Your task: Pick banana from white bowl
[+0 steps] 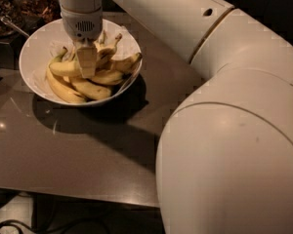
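Observation:
The white bowl (35, 52) stands at the back left of the table and holds several yellow bananas. A long, curved banana (62, 88) lies along the bowl's front left side. Another banana (63, 68) lies across the pile with its stem pointing up at the right. My gripper (86, 65) reaches straight down from the arm's wrist (80, 18) into the middle of the bowl. Its tip rests among the bananas, right at the one lying across the pile. The bananas under the gripper are partly hidden.
The brown table (88, 150) has its front edge near the bottom of the view. My large white arm (224, 130) fills the right side. A dark container with a metal utensil (12, 26) sits at the back left, beside the bowl.

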Robot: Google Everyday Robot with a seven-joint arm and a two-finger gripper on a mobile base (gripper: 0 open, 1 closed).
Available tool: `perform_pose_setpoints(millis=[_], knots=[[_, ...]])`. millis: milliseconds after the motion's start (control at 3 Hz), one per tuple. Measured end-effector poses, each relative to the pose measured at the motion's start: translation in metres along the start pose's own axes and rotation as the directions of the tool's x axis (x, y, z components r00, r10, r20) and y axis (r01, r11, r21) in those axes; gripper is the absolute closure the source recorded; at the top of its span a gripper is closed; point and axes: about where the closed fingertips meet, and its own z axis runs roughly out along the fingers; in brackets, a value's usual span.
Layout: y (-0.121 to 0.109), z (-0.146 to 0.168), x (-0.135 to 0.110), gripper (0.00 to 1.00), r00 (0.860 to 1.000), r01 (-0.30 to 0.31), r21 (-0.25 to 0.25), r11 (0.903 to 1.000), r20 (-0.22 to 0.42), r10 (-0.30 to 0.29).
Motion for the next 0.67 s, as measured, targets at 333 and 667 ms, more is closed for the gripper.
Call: perform_pose_setpoints(millis=[333,667], knots=[[0.0,0.0,0.0,1.0,1.0,0.0,0.0,1.0,0.0,0.0],[0.009,-0.016,-0.001,1.0,1.0,-0.01,0.064,0.9979,0.018,0.009]])
